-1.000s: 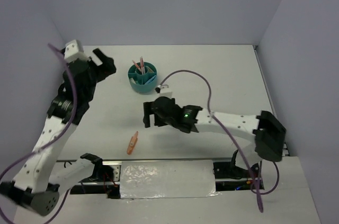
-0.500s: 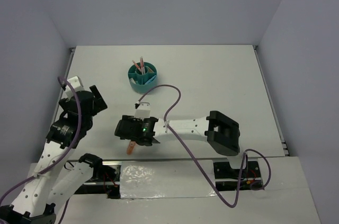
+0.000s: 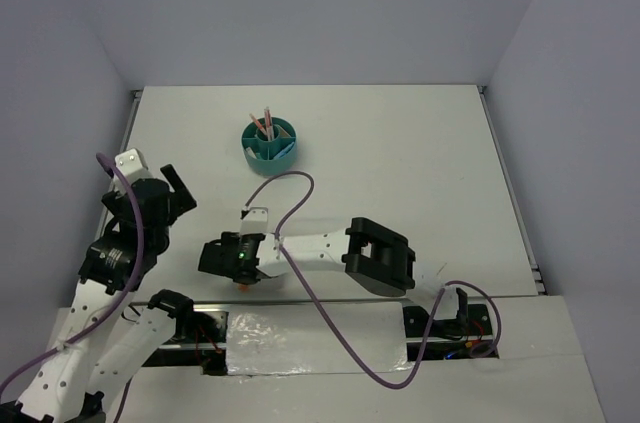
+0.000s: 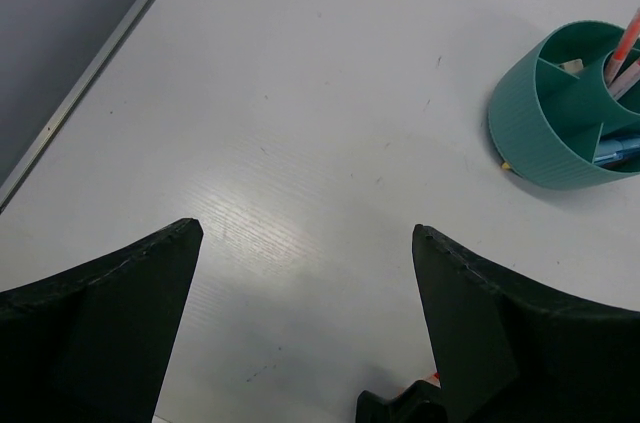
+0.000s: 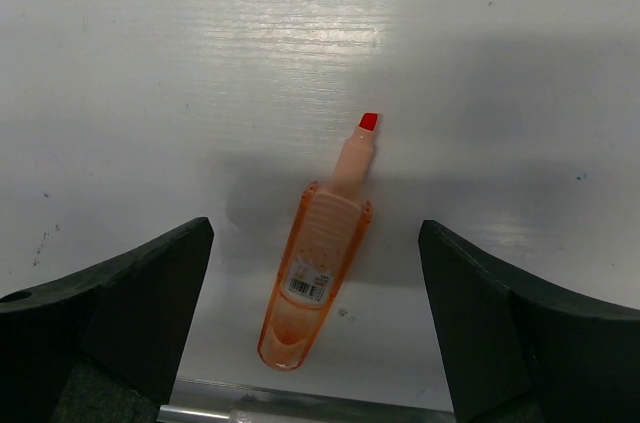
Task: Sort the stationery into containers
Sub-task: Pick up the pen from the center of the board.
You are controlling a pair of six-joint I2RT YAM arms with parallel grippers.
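Note:
An orange marker [image 5: 318,261] lies flat on the white table [image 5: 300,33] near its front edge, red tip pointing away. My right gripper [image 5: 315,231] is open and straddles the marker, one finger on each side, not touching it. In the top view the right gripper [image 3: 228,261] covers most of the marker [image 3: 243,285]. The teal cup [image 3: 270,143] stands at the back with pink pens [image 3: 264,123] in its centre tube. My left gripper [image 3: 180,188] is open and empty at the left, well short of the cup [image 4: 560,113]. A blue marker [image 4: 615,150] lies in one compartment.
The table's metal front edge [image 5: 300,408] runs just below the orange marker. The table's left rim [image 4: 90,83] is near my left gripper. The right arm's purple cable [image 3: 300,193] loops over the middle of the table.
My right gripper has moved left and toward the front edge and now sits over the orange marker. My left arm has drawn back from the cup toward the near left.

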